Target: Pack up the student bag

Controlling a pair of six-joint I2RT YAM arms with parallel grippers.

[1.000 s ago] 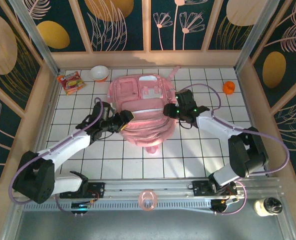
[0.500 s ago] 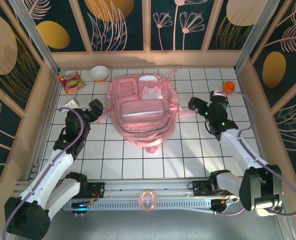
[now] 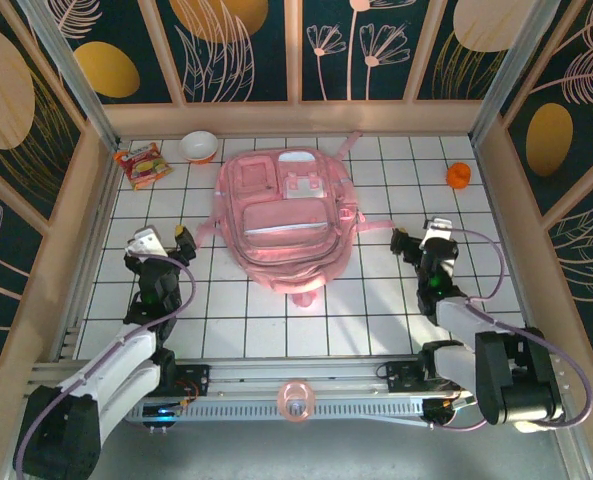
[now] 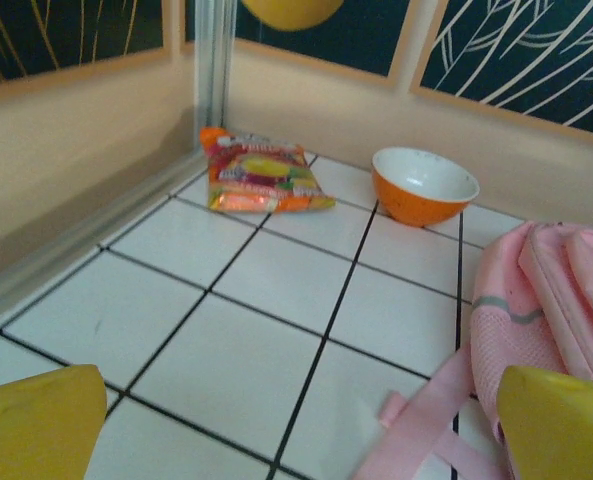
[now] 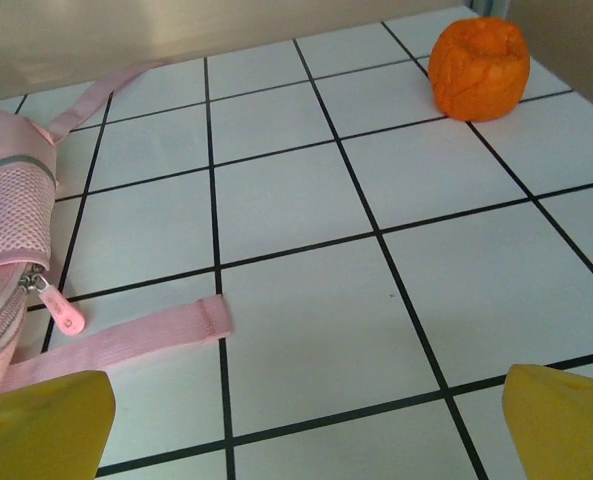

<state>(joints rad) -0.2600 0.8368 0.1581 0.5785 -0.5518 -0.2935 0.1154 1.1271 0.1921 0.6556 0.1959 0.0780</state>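
Note:
The student bag (image 3: 281, 215), a large pink backpack, lies flat in the middle of the tiled table, its zipped pockets facing up. My left gripper (image 3: 162, 240) stands open to the bag's left, clear of it, with nothing between its yellow fingertips (image 4: 36, 425). The left wrist view has the bag's mesh side (image 4: 546, 300) and a loose strap (image 4: 426, 430) at the right. My right gripper (image 3: 420, 238) is open and empty to the right of the bag. In the right wrist view a strap end (image 5: 116, 340) and a zipper pull (image 5: 61, 310) lie ahead on the left.
A snack packet (image 3: 141, 163) (image 4: 261, 175) and an orange bowl (image 3: 199, 146) (image 4: 423, 185) sit at the back left. A small orange object (image 3: 459, 175) (image 5: 479, 55) stands back right. A pink ring (image 3: 295, 400) and a bottle (image 3: 536, 412) rest by the front rail. Wooden walls enclose the table.
Both arms have pulled back from the bag's sides to their own sides of the table. Both grippers have opened wide, and the bag lies flat again.

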